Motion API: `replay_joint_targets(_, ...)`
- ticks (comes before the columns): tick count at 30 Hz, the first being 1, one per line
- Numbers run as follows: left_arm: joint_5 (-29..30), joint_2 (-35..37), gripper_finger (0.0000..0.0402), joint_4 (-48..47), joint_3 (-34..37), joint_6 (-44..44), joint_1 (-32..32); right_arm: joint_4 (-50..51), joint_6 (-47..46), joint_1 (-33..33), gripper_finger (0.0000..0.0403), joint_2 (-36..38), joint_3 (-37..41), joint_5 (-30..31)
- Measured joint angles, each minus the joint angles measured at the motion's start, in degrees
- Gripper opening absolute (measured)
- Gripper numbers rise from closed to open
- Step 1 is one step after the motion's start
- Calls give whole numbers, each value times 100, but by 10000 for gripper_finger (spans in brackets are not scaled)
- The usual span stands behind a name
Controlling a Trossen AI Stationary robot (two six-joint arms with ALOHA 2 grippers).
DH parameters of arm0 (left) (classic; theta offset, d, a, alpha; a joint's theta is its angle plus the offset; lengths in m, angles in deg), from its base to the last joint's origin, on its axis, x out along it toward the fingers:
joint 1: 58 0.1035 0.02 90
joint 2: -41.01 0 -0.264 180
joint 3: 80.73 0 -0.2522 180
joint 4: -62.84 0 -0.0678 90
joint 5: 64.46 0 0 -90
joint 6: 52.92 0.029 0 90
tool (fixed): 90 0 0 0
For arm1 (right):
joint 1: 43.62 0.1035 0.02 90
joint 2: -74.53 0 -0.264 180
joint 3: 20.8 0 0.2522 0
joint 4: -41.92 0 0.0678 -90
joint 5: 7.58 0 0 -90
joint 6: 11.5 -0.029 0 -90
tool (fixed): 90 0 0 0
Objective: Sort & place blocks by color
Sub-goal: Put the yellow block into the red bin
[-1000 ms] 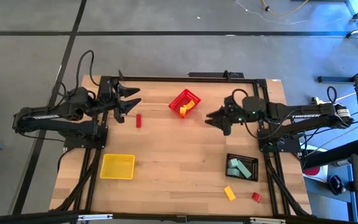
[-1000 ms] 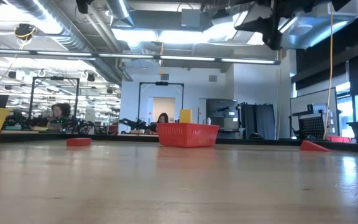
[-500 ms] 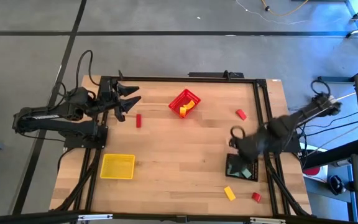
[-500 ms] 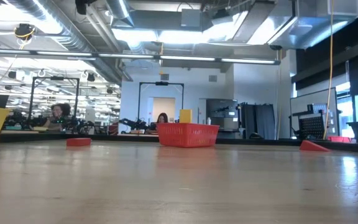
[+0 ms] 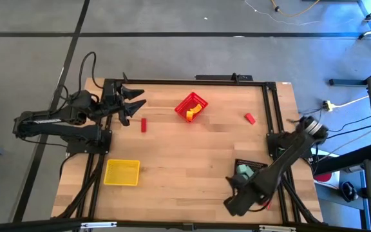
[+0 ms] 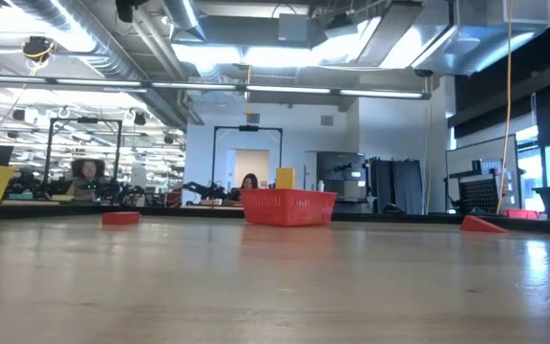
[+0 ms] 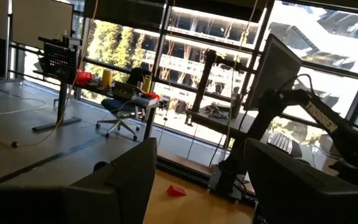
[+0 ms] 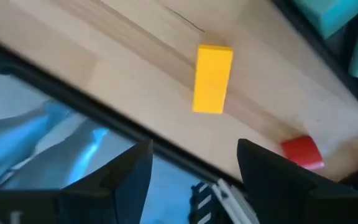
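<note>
Blocks lie scattered across your table (image 5: pixel 192 154). A red block (image 5: pixel 143 125) lies flat near the left arm's end of the table, just beside the left gripper (image 5: pixel 131 106). A red wedge block (image 5: pixel 249 118) lies toward the far right side; you can also see it in the left wrist view (image 7: pixel 176 191) and, low on the table, in the low view (image 6: pixel 485 225). Yellow blocks (image 5: pixel 191 114) lie inside the red bin (image 5: pixel 192 103) at the far middle of the table. Pale mint green blocks (image 5: pixel 243 171) lie in the black bin (image 5: pixel 253 165) on the right side. At the near right edge, the right wrist view shows you a yellow block (image 8: pixel 212 79) lying flat on the wood and a small red block (image 8: pixel 302 152) close by it, apart from each other; in the high view the right arm covers both.

Your yellow bin (image 5: pixel 122 173) stands on the near left part of the table, well apart from any loose block.

Your right gripper (image 5: pixel 236 200) hangs over the near right edge above those two blocks, its jaws spread apart and holding nothing. Your left gripper waits at the far left corner, jaws wide and holding nothing.
</note>
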Motion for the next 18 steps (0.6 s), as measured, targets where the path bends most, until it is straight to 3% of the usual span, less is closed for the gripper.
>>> replay_joint_targets(8, 0, 0, 235, 0, -2, 1, 0, 19, 59, -7, 235, -894, 0, -149)
replay_joint_targets(18, 2, 0, 235, 0, -2, -1, 0, -271, 249, -7, 219, -1363, 9, -180)
